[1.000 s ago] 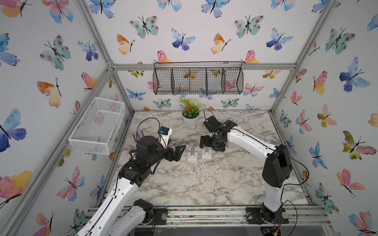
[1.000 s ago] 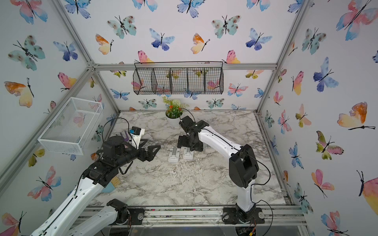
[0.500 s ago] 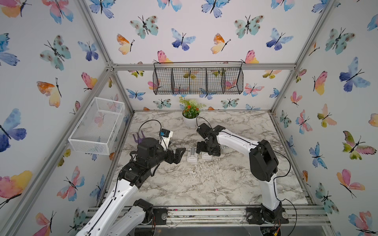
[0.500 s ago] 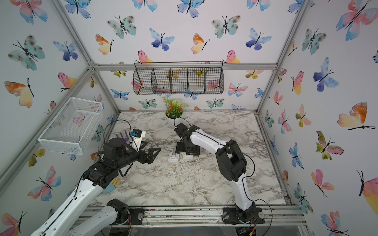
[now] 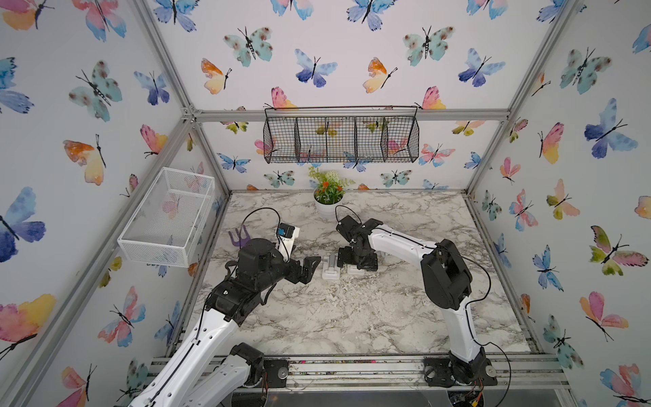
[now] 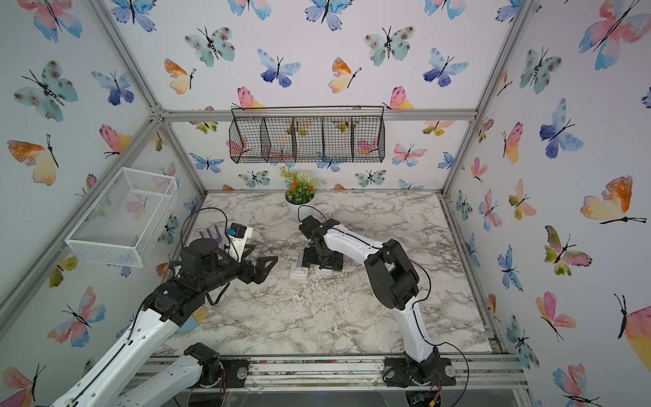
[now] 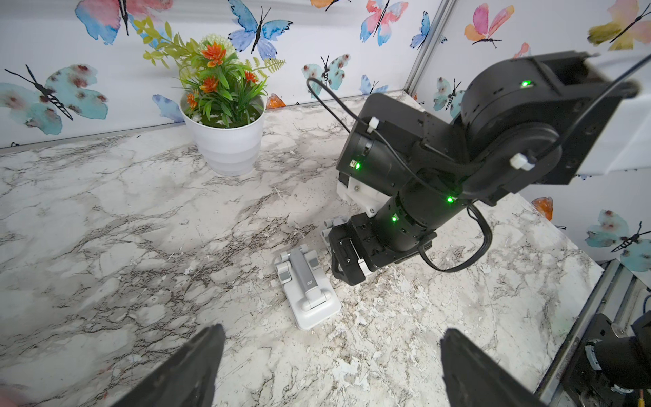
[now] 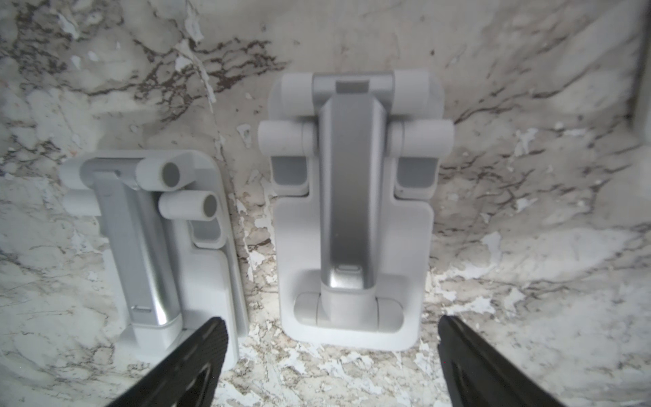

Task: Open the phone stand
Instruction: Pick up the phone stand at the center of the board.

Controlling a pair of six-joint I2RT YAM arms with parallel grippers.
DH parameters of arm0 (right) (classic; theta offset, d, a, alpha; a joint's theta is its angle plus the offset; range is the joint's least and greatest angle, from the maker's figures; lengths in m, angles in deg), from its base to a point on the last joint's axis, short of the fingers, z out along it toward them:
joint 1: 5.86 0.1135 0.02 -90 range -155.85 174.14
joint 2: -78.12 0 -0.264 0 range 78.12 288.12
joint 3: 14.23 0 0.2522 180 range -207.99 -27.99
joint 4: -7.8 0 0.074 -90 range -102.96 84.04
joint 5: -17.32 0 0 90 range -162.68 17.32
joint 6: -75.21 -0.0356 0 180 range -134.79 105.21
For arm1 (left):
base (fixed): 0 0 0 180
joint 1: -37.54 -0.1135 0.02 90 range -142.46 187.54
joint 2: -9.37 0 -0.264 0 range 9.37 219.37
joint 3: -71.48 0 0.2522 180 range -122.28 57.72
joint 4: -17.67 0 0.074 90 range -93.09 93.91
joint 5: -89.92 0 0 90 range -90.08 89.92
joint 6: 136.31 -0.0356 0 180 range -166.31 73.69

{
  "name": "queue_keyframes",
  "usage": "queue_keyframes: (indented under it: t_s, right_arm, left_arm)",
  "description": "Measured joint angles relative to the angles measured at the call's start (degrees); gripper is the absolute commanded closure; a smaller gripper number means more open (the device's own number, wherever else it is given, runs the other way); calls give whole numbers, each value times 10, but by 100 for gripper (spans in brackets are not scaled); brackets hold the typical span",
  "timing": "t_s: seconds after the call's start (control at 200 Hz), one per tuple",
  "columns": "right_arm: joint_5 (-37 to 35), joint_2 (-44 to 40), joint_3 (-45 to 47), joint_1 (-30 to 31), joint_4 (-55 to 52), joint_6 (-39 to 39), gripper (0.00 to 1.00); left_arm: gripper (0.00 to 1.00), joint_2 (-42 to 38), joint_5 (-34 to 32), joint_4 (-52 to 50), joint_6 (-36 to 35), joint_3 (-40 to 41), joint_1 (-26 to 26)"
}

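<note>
Two folded white phone stands with silver arms lie flat, side by side, mid-table. The left phone stand shows mostly in both top views. The right phone stand is mostly hidden there under my right gripper. That gripper points straight down just above it, open, with its fingers flanking the stand's lower end. My left gripper hovers open and empty just left of the left stand.
A potted plant stands at the back centre. A black wire basket hangs on the back wall and a white wire basket on the left wall. A purple pronged thing lies at the table's left edge.
My right gripper has come forward and down over the right stand, its elbow swinging left. My left gripper has barely shifted. Both stands lie where they were.
</note>
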Motion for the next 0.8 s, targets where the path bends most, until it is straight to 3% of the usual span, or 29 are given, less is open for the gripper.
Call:
queue_keyframes:
  t_s: [0.185,0.801]
  right_arm:
    - [-9,0,0,0,0,1,14]
    - [-10,10,6,0,12,7,18]
  left_arm:
    - [2,0,-3,0,0,4,5]
    - [2,-7,-10,0,-2,4,10]
